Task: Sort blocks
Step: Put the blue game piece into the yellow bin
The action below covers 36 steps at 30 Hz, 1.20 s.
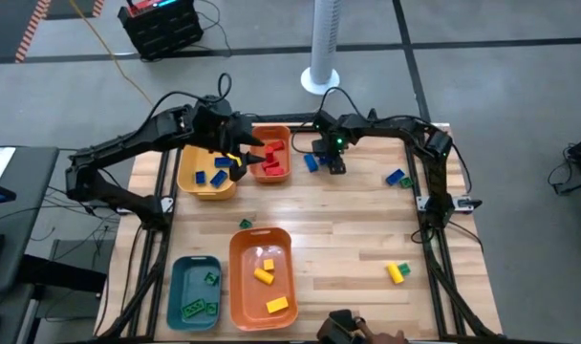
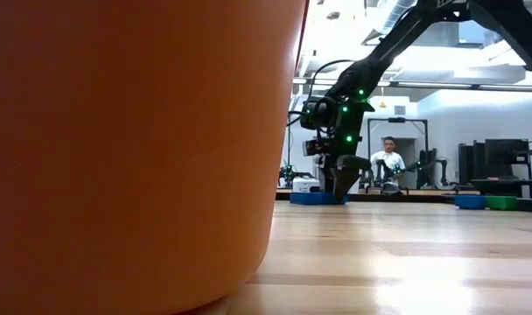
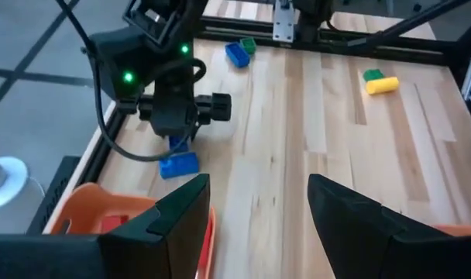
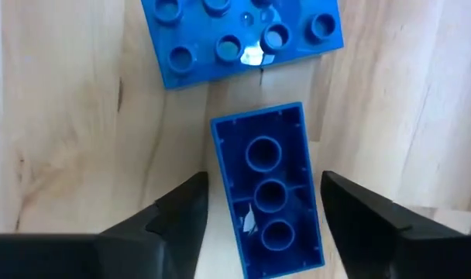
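Your right claw is down at the far edge of the table, its fingers spread on either side of a blue block lying hollow side up — not clenched on it, with a second blue block just beyond. Your left claw hangs released and empty over the red-filled orange bin — other blocks sit in the bins or loose on the table.
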Tool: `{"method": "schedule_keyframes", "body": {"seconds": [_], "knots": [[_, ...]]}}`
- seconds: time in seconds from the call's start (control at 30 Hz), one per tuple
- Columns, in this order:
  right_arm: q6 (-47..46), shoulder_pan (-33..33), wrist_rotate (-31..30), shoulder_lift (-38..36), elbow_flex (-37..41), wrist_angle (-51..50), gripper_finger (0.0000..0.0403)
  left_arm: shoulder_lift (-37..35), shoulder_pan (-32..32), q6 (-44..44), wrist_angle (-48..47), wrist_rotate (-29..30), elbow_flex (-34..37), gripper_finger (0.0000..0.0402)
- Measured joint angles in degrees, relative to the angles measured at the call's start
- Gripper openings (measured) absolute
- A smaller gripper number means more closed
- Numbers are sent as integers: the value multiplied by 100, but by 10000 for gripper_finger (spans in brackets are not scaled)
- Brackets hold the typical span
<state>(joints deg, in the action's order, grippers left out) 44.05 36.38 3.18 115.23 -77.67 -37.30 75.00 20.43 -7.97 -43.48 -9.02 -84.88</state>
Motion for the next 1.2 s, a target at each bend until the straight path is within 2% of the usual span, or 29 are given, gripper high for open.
{"method": "schedule_keyframes", "body": {"seconds": [0.1,0.23,0.33,0.5,0.67,0.83,0.97,1.03,1.2], "knots": [[-205,0,16,-1,0,-92,216,-9,1,-168,70,71,0,212],[-512,-39,184,-15,0,-279,142,-28,45,-418,62,267,-2,212],[-1095,-67,320,-21,-170,-724,102,-24,114,-507,71,440,-2,212],[-2195,-32,1024,-331,-579,-1361,102,-24,213,-324,654,714,0,212],[-3435,-198,1071,-1346,-617,-1094,102,26,427,-460,1479,203,-3,212],[-4644,-626,1345,-2590,-4,159,102,385,610,-643,2028,-92,-7,212],[-5189,-1151,1346,-3256,701,497,102,703,537,-876,2273,-122,-7,212],[-5390,-1392,1314,-3561,1008,540,102,824,463,-389,2394,-120,-5,212],[-5519,-1932,736,-4499,1740,911,102,909,218,1104,2748,-165,-61,212]]}}
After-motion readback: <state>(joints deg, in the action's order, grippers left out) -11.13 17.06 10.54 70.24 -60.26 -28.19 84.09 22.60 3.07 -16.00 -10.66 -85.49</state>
